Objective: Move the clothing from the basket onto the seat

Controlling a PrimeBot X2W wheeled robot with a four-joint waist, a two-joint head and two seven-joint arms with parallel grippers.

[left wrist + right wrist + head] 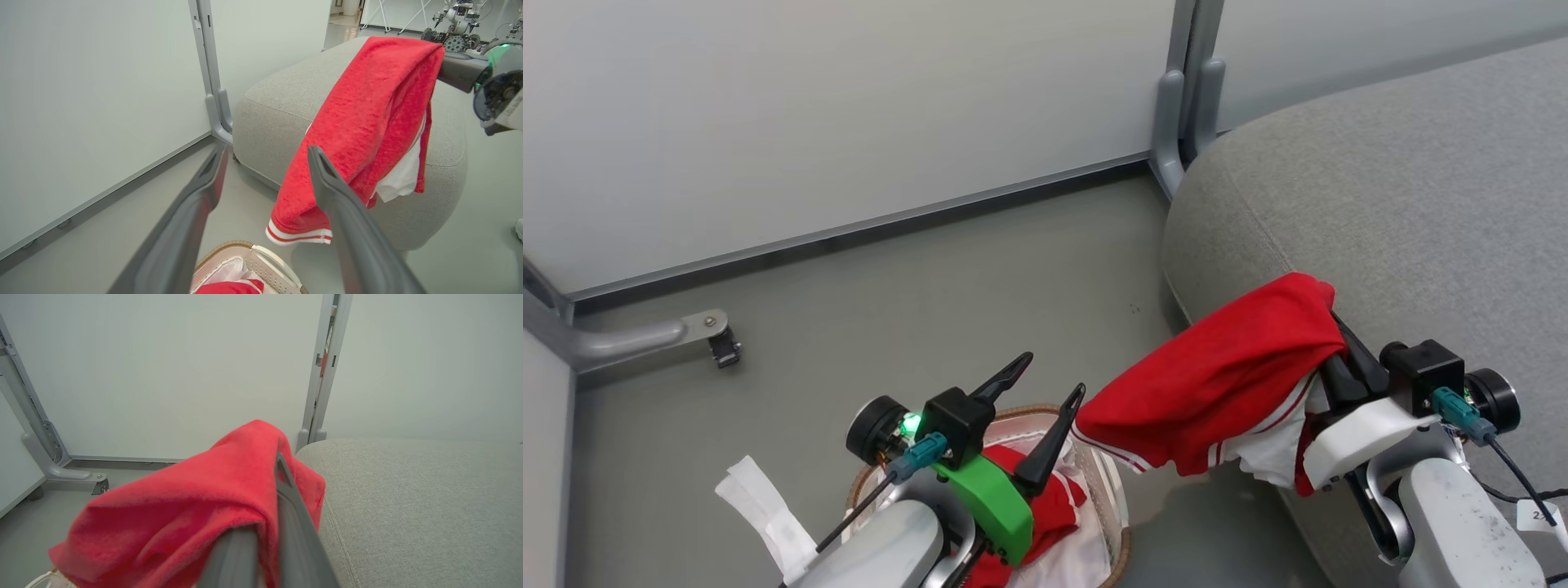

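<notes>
Hanging from the right pincer (1342, 339), a red garment (1225, 384) is clamped between its closed fingers, with the seat (1405, 204) just beneath and beyond them. The left pincer (1054, 374) is spread wide and empty; below it, more red clothing (1058, 500) is kept in the basket (1124, 545).

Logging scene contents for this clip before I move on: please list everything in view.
seat: one, grey, right side
laundry basket: one, white with brown rim, on the floor left of the seat
held garment: one, red with white trim, aloft between laundry basket and seat
second garment: one, red, inside the laundry basket
liner sheet: one, white, inside the laundry basket
partition panels: at least two, pale with grey frames, behind
left hand: one, dark fingers, open above the laundry basket
right hand: one, dark fingers, shut on the held garment
</notes>
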